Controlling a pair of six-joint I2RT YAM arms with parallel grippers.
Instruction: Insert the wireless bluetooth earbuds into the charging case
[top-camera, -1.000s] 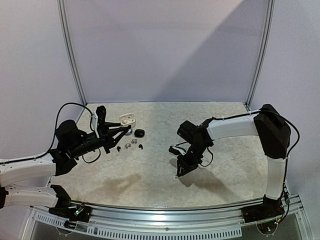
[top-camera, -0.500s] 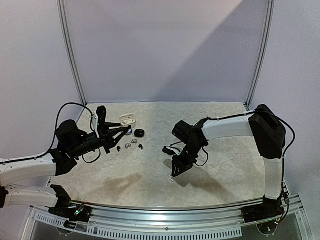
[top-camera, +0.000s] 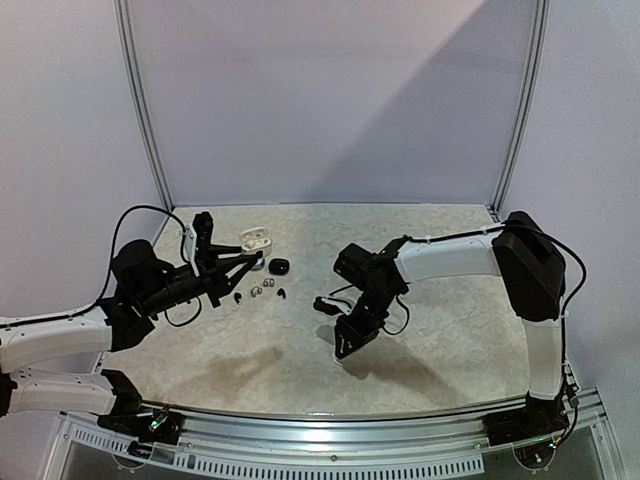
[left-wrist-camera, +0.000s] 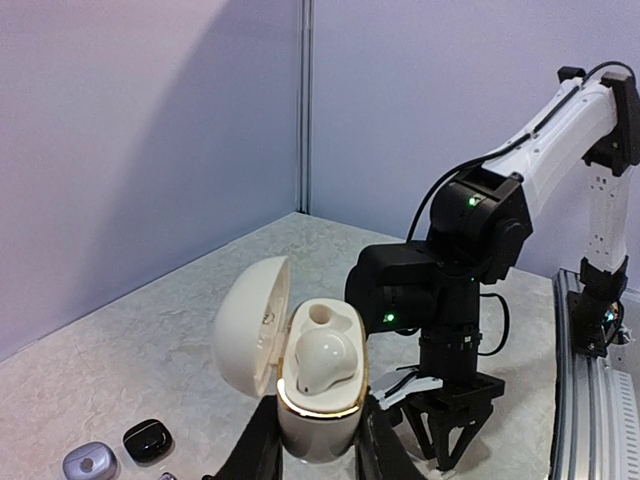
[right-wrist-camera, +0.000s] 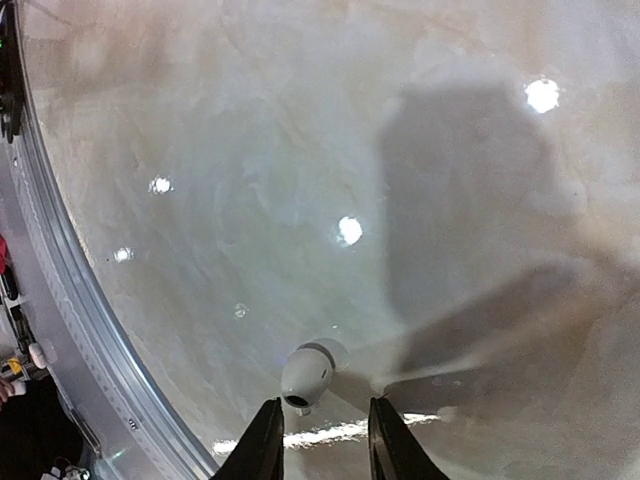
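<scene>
My left gripper (top-camera: 256, 256) is shut on an open white charging case (top-camera: 255, 239). In the left wrist view the case (left-wrist-camera: 318, 395) sits between my fingers (left-wrist-camera: 256, 450), lid swung left. One white earbud (left-wrist-camera: 322, 358) is seated in it and the socket beside it is empty. My right gripper (top-camera: 346, 344) points down at the table, open. In the right wrist view a white earbud (right-wrist-camera: 308, 370) lies on the table just past the open gripper (right-wrist-camera: 323, 403), towards the left finger. The right gripper also shows in the left wrist view (left-wrist-camera: 447, 455).
A black case (top-camera: 279, 266) lies by the left gripper, with several tiny loose earbuds (top-camera: 262, 291) in front of it. The left wrist view shows the black case (left-wrist-camera: 148, 438) and a greyish one (left-wrist-camera: 88, 460). A metal rail (right-wrist-camera: 90, 330) edges the table.
My right arm has swung left with its open gripper still low over the table. The left arm and the case have not moved.
</scene>
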